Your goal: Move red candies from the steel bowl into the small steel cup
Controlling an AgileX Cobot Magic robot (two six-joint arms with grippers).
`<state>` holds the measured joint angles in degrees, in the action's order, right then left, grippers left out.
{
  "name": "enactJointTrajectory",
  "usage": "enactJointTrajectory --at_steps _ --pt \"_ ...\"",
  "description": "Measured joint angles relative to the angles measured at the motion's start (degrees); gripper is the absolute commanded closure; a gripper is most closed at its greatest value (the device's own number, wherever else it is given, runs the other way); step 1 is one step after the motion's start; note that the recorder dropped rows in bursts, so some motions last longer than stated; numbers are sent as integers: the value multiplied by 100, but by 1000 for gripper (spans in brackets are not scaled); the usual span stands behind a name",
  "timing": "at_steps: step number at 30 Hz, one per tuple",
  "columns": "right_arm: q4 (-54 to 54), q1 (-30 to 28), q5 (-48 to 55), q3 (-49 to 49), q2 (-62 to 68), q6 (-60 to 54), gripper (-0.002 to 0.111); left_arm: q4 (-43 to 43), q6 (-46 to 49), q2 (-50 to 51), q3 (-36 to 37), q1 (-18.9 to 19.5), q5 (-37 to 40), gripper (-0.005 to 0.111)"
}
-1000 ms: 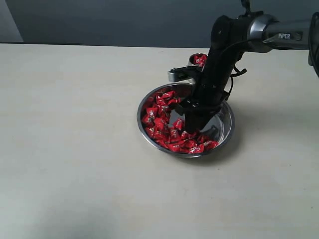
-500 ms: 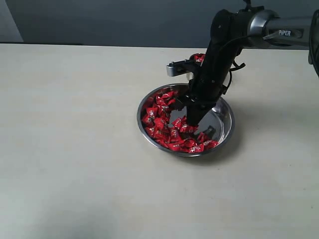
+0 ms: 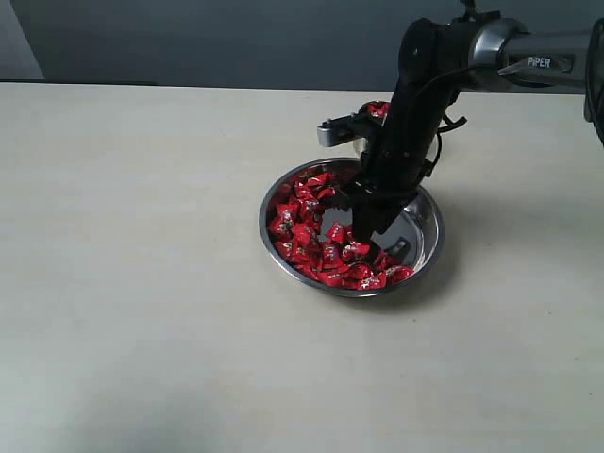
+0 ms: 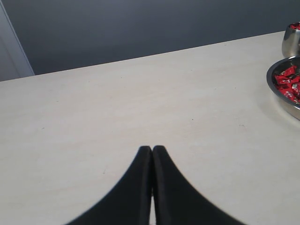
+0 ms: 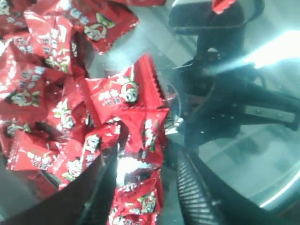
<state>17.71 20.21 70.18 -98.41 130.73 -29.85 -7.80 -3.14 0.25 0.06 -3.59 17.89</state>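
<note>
Pale worktop [image 3: 142,283]; pick-up stage: right gripper [image 3: 363,234], jaws apart, is set among red candies [image 3: 300,236] in steel bowl [image 3: 429,231]; closure is required.

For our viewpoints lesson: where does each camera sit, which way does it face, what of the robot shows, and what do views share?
Exterior view: off the arms, looking down at the steel bowl of red candies on the table; right arm shows, right gripper in the bowl.
Left wrist view: low over the table, facing across it toward bowl and small steel cup; shut left gripper shows.
Right wrist view: inside the bowl, close on candies; open gripper fingers show.
Shared: all three show bowl and candies.
</note>
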Motion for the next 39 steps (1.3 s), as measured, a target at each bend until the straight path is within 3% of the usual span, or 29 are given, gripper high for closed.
enactJointTrajectory --at_steps 39 --pt "213 0 -394 0 0 -5 69 0 0 0 0 0 0 106"
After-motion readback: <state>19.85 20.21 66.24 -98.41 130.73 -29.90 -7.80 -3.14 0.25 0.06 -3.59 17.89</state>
